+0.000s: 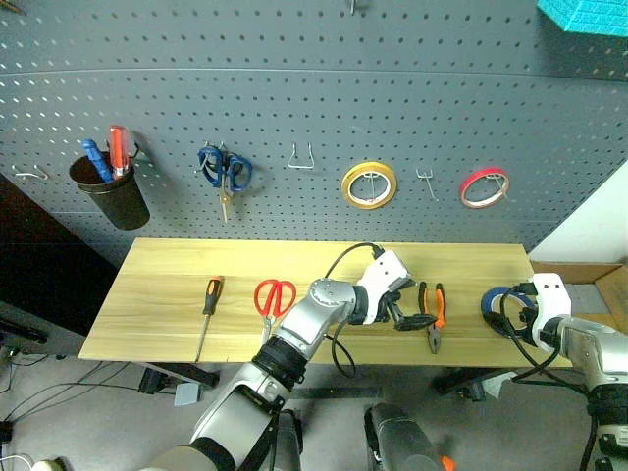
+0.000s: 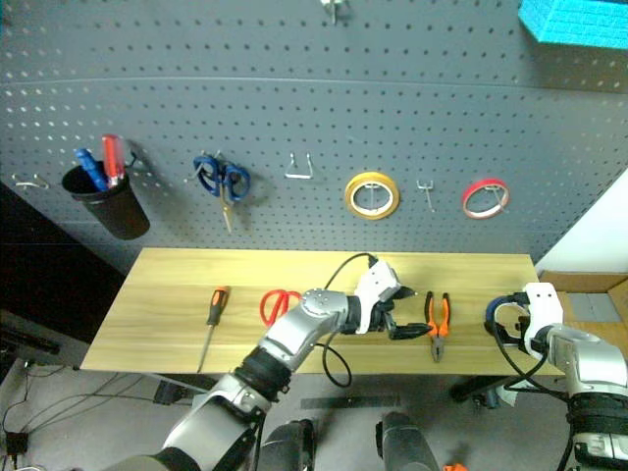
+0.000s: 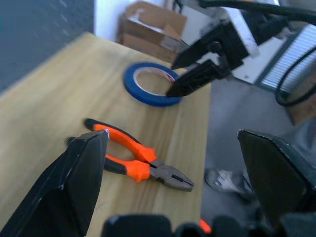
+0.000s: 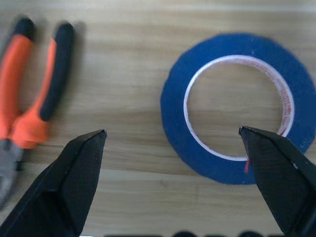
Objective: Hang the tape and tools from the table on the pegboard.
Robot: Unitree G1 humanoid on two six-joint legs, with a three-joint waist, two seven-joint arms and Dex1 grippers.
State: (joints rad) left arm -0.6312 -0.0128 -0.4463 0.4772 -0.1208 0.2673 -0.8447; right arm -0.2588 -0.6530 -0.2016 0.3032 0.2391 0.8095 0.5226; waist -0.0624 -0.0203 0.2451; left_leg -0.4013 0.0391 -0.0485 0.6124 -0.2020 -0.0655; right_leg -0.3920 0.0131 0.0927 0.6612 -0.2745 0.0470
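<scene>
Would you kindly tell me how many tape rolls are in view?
3: a yellow roll and a red roll hang on the pegboard; the blue tape lies flat on the table, by its right end.

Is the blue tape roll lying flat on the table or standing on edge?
Flat. The blue tape roll lies on its side on the table, with wood showing through its round hole.

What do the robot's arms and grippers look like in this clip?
Both arms are silver-grey metal with black ribbed joint sections, white wrist housings and looping black cables. The left gripper and right gripper each have two black, wedge-shaped fingers tapering to points.
</scene>
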